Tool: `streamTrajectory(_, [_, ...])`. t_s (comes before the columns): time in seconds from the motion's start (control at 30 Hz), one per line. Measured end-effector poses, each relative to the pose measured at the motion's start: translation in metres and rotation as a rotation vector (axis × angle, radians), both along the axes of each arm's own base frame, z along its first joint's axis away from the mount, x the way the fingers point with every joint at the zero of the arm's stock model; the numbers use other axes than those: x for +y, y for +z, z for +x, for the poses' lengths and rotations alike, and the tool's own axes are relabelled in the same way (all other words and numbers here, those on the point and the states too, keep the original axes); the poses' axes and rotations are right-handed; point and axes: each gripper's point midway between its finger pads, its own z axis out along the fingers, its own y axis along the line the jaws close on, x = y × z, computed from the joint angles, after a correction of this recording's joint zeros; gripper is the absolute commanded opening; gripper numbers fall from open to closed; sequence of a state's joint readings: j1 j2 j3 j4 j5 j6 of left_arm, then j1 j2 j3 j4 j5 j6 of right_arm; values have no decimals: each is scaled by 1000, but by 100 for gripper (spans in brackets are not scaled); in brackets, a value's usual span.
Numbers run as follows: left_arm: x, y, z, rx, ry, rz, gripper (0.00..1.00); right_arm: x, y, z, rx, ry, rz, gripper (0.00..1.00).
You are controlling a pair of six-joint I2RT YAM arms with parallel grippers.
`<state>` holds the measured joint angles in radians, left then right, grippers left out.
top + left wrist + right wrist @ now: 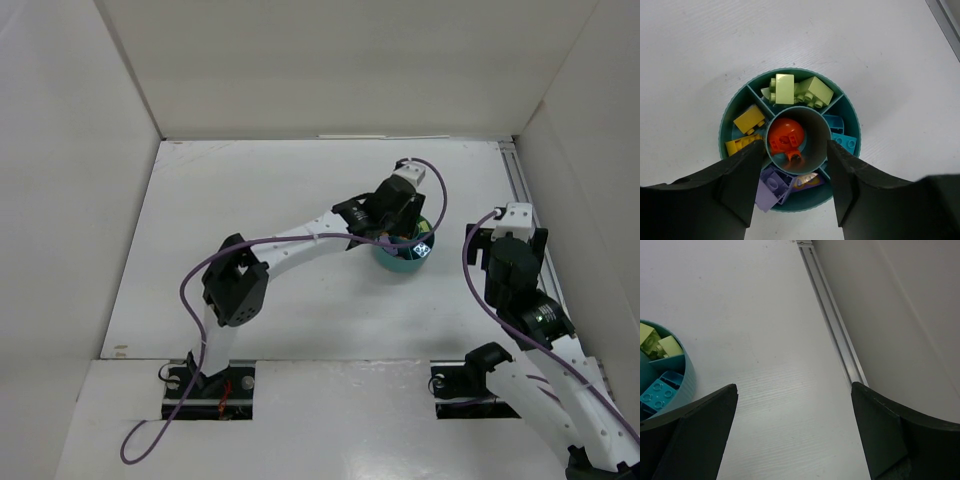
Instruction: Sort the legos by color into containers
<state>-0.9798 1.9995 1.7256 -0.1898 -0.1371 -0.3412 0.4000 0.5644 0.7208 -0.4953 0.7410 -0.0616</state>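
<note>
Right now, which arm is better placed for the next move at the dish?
Left. The left end effector hangs right over the dish, jaws open either side of the centre tube holding orange pieces. The right end effector is open over the table, with the dish only at its view's edge.

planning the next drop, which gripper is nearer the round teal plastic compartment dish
Left. The left gripper hangs directly over the round teal dish, fingers flanking its central tube; the right gripper sits off to its side.
</note>
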Motion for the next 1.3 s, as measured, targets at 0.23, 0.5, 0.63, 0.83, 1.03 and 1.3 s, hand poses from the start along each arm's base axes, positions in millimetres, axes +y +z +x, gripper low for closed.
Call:
streamTrajectory(0.23, [54,15,-5,-15,74,-5,100,25,-1,16,25,164,-35,100])
streamTrajectory(0.5, [258,32,16,-6,596,-127,100,112,-40,58,186,626,-125,100])
streamTrajectory(0.63, [325,-4,-6,69,813,-125,100,191,-56,66,260,897,-183,100])
streamTrajectory(0.83, [366,-69,-44,237,965,-37,100,324,-67,93,296,1189,-222,95])
streamTrajectory(1.03, [368,-68,-51,257,1009,-84,100,386,-119,136,381,1239,-243,64])
streamTrajectory(1.3, [371,-72,-56,262,1030,-100,100,418,-159,173,422,1218,-259,49])
